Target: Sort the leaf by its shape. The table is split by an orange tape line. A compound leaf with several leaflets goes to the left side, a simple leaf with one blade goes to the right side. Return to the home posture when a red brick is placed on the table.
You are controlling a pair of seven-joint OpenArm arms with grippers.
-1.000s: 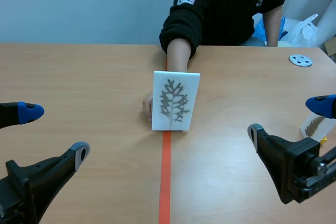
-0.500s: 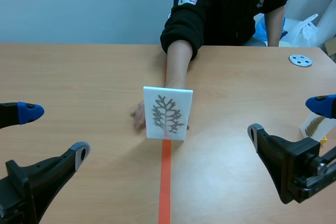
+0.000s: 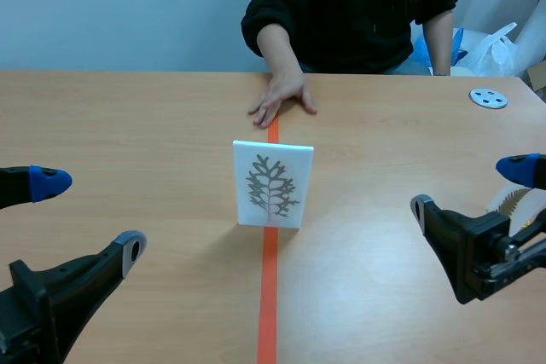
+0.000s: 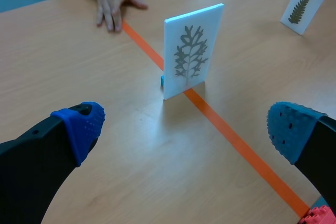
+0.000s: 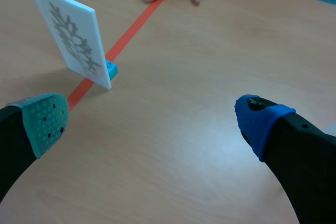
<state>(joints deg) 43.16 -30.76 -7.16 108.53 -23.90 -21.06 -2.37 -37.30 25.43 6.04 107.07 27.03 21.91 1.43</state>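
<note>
A white card [image 3: 273, 183] printed with a branching, many-lobed leaf stands upright on a small blue base [image 5: 110, 69], right on the orange tape line [image 3: 269, 296]. Nothing touches it. My left gripper [image 3: 90, 215] is open near the table's front left, with the card [image 4: 191, 51] ahead of it. Open too, my right gripper [image 3: 471, 189] sits at the front right; the card [image 5: 71, 35] is ahead of it and off to one side. A person's hand [image 3: 281, 95] lies flat at the far end of the tape.
A second white card with a fern-like leaf [image 4: 303, 6] stands at the right, partly behind my right gripper [image 3: 512, 202]. A grey disc [image 3: 488, 98] lies at the far right. A small red studded piece [image 4: 320, 216] shows beside my left gripper's finger.
The person set the card down on the tape, let go of it and drew the hand back to the far end of the line. My right gripper shifted slightly.
</note>
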